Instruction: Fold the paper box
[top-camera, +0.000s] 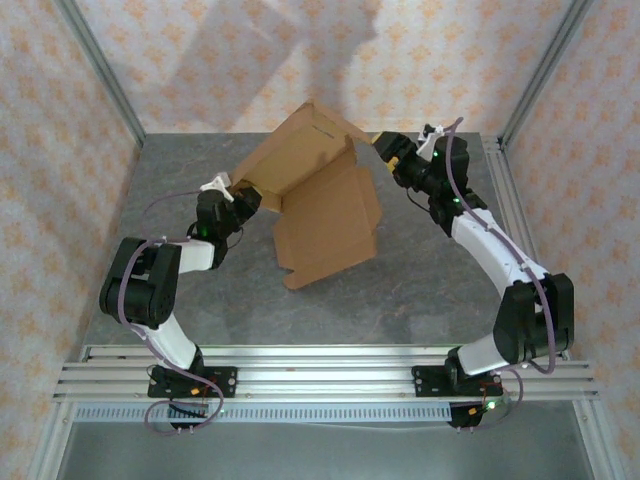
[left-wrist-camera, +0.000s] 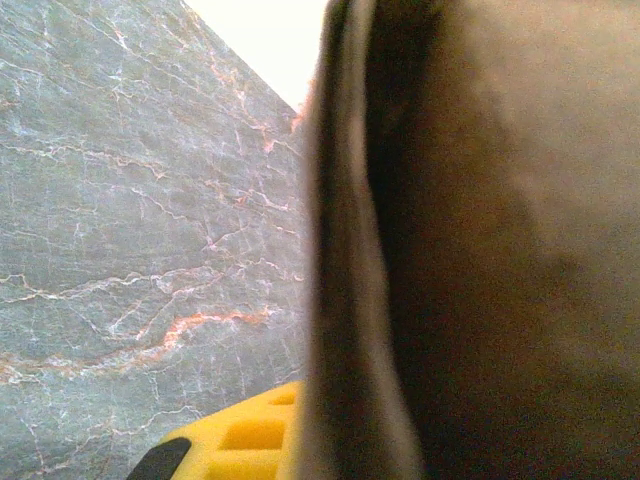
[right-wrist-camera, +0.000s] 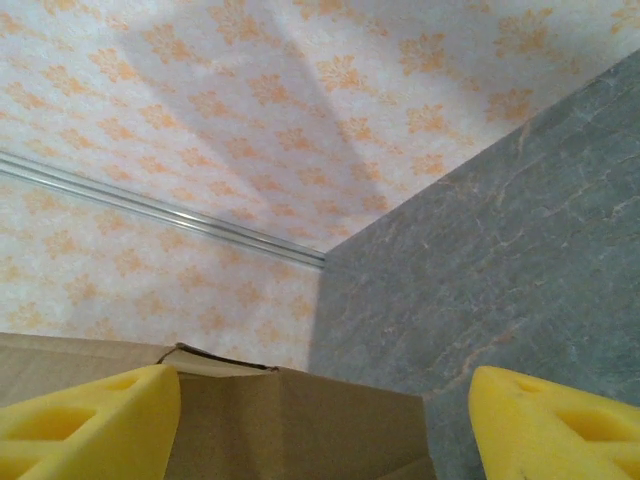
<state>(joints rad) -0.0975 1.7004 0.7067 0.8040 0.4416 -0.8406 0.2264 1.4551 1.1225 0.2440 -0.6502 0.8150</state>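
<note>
At the middle of the counter (top-camera: 430, 290), toward the back, the box (top-camera: 330, 225) is lying part-folded. One large panel is resting flat, and a second panel is rising from the crease, tilting toward the back wall.

The left pincer (top-camera: 250, 197) is clamping shut on the left edge of the raised panel, low down near the crease. In the left wrist view the cardboard is crowding the lens, and one yellow finger (left-wrist-camera: 250, 440) is showing at the bottom, against the card. In my judgement this grip is acting as an anchor. It is propping the panel up and stopping the sheet from sliding while the other arm works.

The right pincer (top-camera: 385, 148) is standing open at the upper right corner of the raised panel. In the right wrist view its yellow fingers (right-wrist-camera: 90, 420) are spreading wide. The panel's top edge is sitting between them, close to the left one and apart from the right. Whether either is touching the card cannot be told.

The right pincer appears to be lining up to take or press that corner. The task is looking early: the flaps on the flat panel are lying unfolded. A one-sided push is risking a twisted panel.
</note>
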